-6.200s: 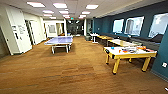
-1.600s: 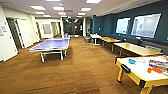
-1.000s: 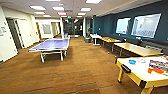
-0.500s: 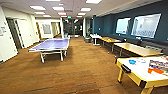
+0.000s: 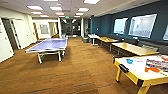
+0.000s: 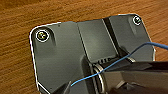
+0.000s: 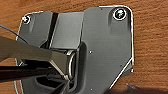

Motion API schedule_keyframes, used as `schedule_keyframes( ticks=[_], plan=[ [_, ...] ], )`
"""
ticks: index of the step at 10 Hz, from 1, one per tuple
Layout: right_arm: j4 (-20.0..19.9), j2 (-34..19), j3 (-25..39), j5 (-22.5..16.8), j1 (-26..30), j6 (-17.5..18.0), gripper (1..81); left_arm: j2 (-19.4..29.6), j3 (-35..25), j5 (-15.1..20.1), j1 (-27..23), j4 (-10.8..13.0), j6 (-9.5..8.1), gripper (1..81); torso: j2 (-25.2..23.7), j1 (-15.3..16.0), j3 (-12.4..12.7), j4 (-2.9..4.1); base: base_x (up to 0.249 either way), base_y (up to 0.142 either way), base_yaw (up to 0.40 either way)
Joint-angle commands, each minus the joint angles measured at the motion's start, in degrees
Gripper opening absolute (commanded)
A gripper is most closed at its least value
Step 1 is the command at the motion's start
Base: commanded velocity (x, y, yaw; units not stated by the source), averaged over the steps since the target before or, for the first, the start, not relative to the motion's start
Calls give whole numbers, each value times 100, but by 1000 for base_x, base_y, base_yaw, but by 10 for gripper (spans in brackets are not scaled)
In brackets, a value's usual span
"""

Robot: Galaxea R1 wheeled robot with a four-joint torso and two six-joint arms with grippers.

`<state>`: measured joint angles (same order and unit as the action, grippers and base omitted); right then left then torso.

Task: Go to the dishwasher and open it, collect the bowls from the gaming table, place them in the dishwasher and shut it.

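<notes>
A wide recreation room with a brown wood-look floor (image 5: 82, 72) stretches ahead under rows of square ceiling lights (image 5: 35, 7). At the lower right of the head view stands the gaming table (image 5: 135, 68), white-topped with a yellowish edge and yellow legs, only partly inside the view. On its top, near the corner closest to the middle of the room, sits a small blue bowl (image 5: 129, 61); whether anything lies inside it cannot be told. Further along the same top, toward the right edge of the view, lies a flat orange item (image 5: 151, 69), too blurred to identify, and beside it a striped, multicoloured patch (image 5: 157, 64) that cannot be made out. Left of centre, well apart from the gaming table, stands a table-tennis table (image 5: 48, 45) with a bluish-purple surface on pale legs. Along the dark teal right wall (image 5: 105, 23), which carries bright windows (image 5: 141, 25), runs a line of wood-topped tables (image 5: 133, 48) receding toward a white table (image 5: 93, 36) near the far end. White walls and doorways (image 5: 10, 33) line the left side. Both wrist views look down on wood-grain floor beyond each arm's dark mounting plate; a thin blue cable (image 6: 120, 62) crosses the left wrist view. Whether the fingers of either gripper are spread or closed cannot be told.
</notes>
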<state>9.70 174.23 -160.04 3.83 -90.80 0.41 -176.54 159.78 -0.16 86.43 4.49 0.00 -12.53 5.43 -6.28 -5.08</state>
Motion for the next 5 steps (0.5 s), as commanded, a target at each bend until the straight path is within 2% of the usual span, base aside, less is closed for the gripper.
schedule_keyframes(
  ticks=[1,5],
  plan=[
    [14,0,0,-286,232,-15,811,-13,1,297,-377,52,35,811,0,0,0,0,0,0,-392],
    [23,27,-18,-286,241,-15,811,-4,18,280,-377,35,35,811,0,0,0,0,0,0,-399]
  ],
)
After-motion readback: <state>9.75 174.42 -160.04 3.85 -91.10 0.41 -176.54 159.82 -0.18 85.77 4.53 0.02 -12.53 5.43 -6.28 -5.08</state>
